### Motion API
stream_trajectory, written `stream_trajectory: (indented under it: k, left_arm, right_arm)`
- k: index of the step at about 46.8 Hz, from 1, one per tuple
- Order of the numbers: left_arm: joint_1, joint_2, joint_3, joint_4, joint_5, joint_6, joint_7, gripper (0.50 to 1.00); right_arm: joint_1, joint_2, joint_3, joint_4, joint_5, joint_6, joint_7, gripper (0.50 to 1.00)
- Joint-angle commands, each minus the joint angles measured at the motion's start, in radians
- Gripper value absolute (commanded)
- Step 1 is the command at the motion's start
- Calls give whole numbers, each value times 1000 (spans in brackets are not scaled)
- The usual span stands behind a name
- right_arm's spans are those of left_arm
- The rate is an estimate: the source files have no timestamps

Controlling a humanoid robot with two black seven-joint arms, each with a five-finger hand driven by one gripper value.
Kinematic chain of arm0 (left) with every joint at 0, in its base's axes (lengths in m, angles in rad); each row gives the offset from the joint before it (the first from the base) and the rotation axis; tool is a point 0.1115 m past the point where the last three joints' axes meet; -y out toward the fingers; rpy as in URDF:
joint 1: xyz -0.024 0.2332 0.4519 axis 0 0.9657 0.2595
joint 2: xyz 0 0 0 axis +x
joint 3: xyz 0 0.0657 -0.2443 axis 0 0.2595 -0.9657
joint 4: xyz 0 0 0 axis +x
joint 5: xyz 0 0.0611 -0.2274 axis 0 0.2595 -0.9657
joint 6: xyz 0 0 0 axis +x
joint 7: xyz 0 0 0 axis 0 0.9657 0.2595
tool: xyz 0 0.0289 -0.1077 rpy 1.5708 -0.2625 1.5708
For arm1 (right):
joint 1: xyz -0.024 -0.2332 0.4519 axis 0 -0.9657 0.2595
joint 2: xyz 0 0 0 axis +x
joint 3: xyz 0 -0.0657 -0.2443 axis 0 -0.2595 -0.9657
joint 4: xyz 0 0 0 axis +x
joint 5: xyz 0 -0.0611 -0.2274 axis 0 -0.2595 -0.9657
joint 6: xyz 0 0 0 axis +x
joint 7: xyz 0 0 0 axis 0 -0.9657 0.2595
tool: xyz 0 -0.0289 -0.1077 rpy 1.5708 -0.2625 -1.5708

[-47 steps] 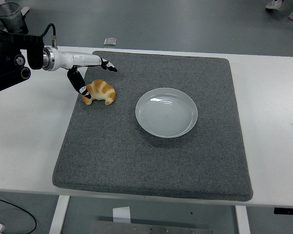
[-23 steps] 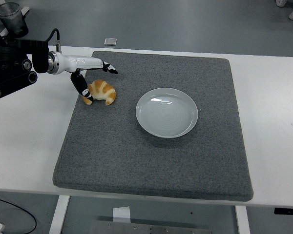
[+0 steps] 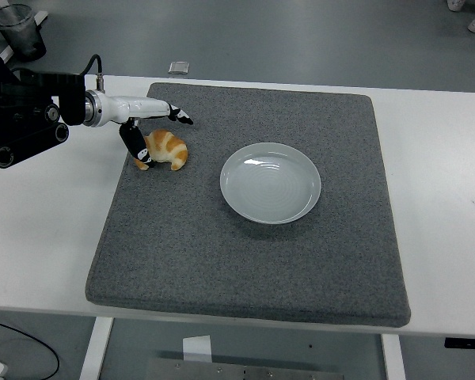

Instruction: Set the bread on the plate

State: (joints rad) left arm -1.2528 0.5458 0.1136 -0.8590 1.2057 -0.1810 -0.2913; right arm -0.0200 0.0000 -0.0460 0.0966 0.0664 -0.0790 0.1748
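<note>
A golden croissant (image 3: 166, 150) lies on the grey mat (image 3: 245, 253), near its far left corner. To its right, around the mat's middle, sits an empty white plate (image 3: 270, 182). My left hand (image 3: 165, 136) reaches in from the left edge and hovers over the croissant. Its fingers (image 3: 177, 115) stretch past the bread's far side, and the thumb (image 3: 134, 146) hangs down against the bread's left end. The hand is spread and has no grip on the bread. The right arm is out of view.
The mat covers most of the white table (image 3: 443, 198). A dark waste bin stands on the floor at the top left behind my arm. A small metal piece (image 3: 178, 68) lies beyond the table's far edge.
My left arm has slid a little to the right, bringing the hand closer over the croissant and the thumb against its left end. The plate has not moved.
</note>
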Motion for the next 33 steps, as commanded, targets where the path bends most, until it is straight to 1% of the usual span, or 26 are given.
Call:
stream_trajectory:
  k: [1,5,23,33]
  left_arm:
    - [4,-4,0,8,0,9,0,990]
    - [6,-20,0,18,2,14,0,990]
    - [23,-24,0,40,9,21,0,984]
    - [38,-38,-2,41,37,49,0,984]
  right_arm:
    - [0,0,0,0,0,-1,0,932]
    - [0,0,0,0,0,1,0,932]
    - [0,0,0,0,1,-1,0,932]
    - [0,0,0,0,0,-1,0,932]
